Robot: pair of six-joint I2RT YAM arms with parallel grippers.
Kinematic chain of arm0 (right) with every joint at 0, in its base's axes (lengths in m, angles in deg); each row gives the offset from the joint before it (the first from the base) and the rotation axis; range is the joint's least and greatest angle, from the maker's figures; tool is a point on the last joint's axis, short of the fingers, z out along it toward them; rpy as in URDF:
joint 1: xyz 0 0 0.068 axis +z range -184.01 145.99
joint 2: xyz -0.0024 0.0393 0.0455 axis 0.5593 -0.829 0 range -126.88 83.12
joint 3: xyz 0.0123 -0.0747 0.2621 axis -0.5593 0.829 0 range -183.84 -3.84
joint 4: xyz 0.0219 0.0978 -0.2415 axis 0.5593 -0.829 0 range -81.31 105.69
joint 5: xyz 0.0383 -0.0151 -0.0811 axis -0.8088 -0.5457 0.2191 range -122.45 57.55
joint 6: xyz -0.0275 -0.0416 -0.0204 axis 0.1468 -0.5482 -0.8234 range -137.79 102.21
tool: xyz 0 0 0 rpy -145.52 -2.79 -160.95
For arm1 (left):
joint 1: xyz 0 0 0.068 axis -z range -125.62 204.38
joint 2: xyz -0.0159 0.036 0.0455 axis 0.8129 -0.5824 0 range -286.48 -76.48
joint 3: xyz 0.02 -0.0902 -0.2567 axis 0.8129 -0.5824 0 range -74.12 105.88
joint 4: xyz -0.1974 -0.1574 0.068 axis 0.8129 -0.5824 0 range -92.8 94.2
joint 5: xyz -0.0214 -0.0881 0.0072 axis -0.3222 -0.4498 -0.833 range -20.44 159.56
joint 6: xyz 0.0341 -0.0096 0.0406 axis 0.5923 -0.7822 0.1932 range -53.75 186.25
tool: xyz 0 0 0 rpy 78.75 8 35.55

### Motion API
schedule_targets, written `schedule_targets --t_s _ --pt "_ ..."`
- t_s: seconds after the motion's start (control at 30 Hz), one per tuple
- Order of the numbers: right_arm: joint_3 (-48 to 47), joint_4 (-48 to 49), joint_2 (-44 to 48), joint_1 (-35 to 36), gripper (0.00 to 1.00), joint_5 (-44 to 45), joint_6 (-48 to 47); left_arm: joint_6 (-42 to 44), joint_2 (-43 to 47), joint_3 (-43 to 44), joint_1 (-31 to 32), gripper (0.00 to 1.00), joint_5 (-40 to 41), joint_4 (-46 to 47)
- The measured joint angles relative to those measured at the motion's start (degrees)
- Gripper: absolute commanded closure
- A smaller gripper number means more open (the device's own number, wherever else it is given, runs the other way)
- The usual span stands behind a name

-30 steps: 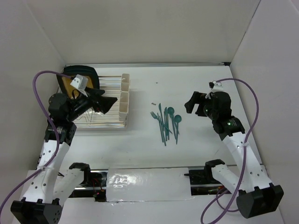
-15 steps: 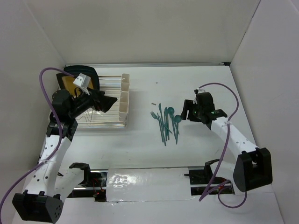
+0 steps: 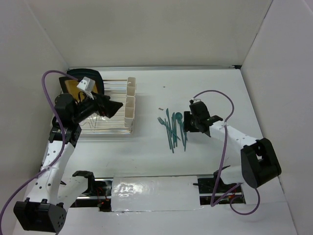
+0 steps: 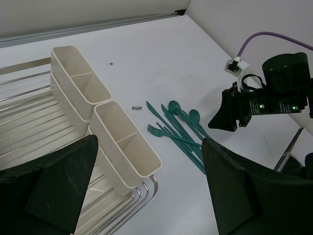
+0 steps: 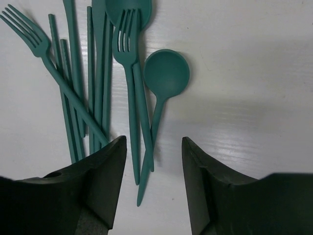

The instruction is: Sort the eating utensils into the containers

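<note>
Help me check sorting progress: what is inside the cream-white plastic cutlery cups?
No utensil shows inside the cream-white plastic cutlery cups; their open compartments look empty, though their walls hide the bottoms. The teal-green plastic utensils lie close together on the white table.

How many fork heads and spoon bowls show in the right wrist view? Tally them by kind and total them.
Forks: 2, the left fork and the middle fork
Spoons: 2, the top spoon and the lower spoon
Total: 4
</note>
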Motion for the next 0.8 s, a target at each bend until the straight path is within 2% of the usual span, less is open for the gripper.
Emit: schedule_targets --t_s 0.17,0.67,0.77,0.8 --pt "-0.07 1.29 -0.26 1.9 0.57 1.25 -0.81 0.0 -0.35 0.0 -0.02 0.0 -0.26 0.0" --pt "-0.61 4.61 -10.49 4.22 0.62 3.61 -2.97 0.02 -1.38 0.0 -0.07 0.0 -0.76 -0.04" --pt "-0.66 5.4 -11.02 4.63 0.69 4.17 -3.34 0.02 -1.57 0.0 -0.07 0.0 -0.9 -0.04" --pt "-0.83 5.44 -11.28 4.74 0.81 4.37 -3.39 0.02 -1.62 0.0 -0.09 0.0 -0.94 -0.07"
